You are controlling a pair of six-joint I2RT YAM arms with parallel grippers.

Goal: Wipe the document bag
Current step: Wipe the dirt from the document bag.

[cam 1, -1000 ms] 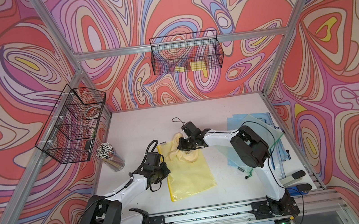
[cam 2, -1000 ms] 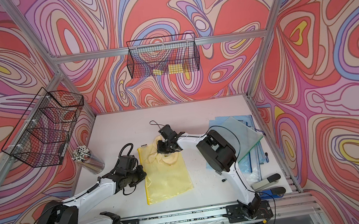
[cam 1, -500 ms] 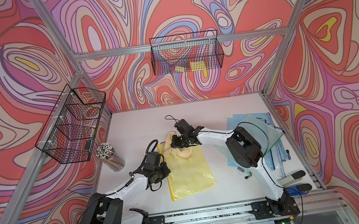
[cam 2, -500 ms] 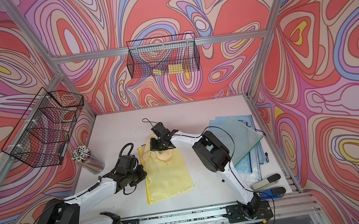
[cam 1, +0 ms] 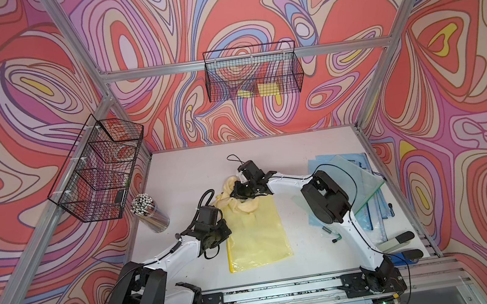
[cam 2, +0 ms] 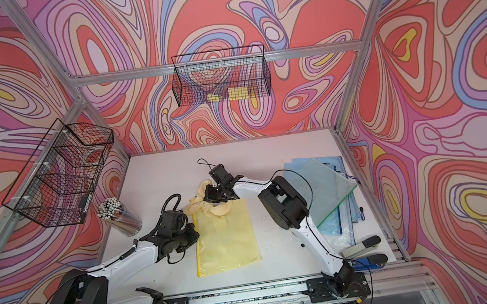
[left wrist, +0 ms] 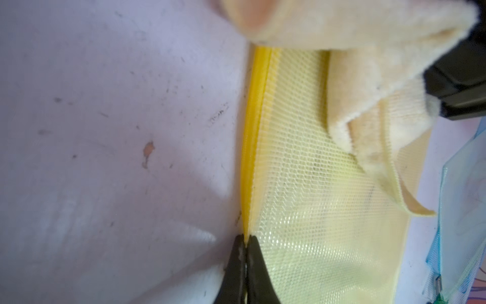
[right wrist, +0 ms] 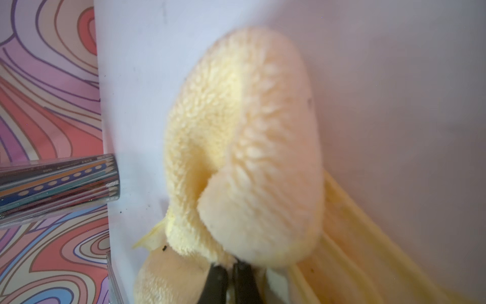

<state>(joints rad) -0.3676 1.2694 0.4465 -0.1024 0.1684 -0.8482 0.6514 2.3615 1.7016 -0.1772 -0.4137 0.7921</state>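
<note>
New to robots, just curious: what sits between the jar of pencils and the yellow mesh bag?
The left gripper, shut on the yellow mesh bag's edge, with bare table beside the jar; both top views show it.

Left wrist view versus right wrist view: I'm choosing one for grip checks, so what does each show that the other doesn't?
Only left wrist: the left end effector shut on the bright edge strip of the yellow mesh document bag, plus translucent blue folders. Only right wrist: the right end effector pinching the fluffy pale-yellow cloth, plus a clear tub of pencils. Both: that cloth and the white table.
</note>
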